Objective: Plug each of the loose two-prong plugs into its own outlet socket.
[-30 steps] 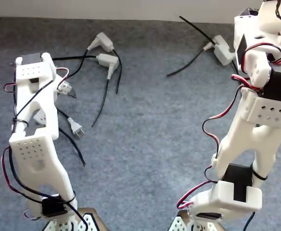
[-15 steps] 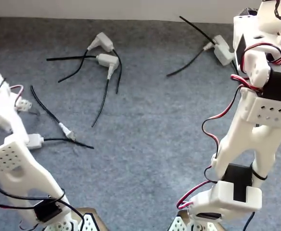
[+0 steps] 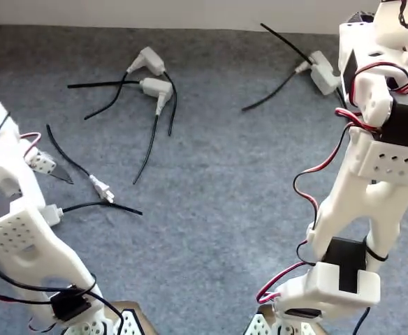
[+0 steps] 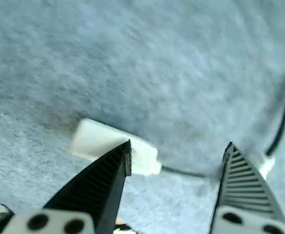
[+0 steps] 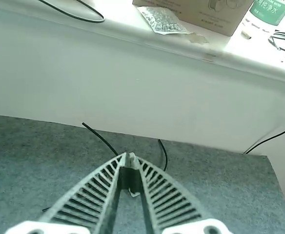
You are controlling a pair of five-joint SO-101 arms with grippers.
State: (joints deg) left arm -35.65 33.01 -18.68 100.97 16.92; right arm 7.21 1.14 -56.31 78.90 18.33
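White two-prong plug (image 3: 100, 187) on black lead (image 3: 68, 155) lies just beside left end effector (image 4: 179, 147), prongs pointing away from it. End effector wide open, empty, over white rectangular outlet socket (image 4: 108, 145); socket's long axis runs across jaw gap. Left arm far nearer. Open grey carpeted desk (image 3: 225, 202) beyond plug. Well beyond: two white connectors (image 3: 151, 75); right end effector (image 5: 129, 157) closed, nothing visibly held.

- I lose part of the white socket block (image 4: 96, 141) behind a finger of the left gripper (image 4: 178, 145).
- Near that block, the other finger half hides a plug (image 4: 266, 165).
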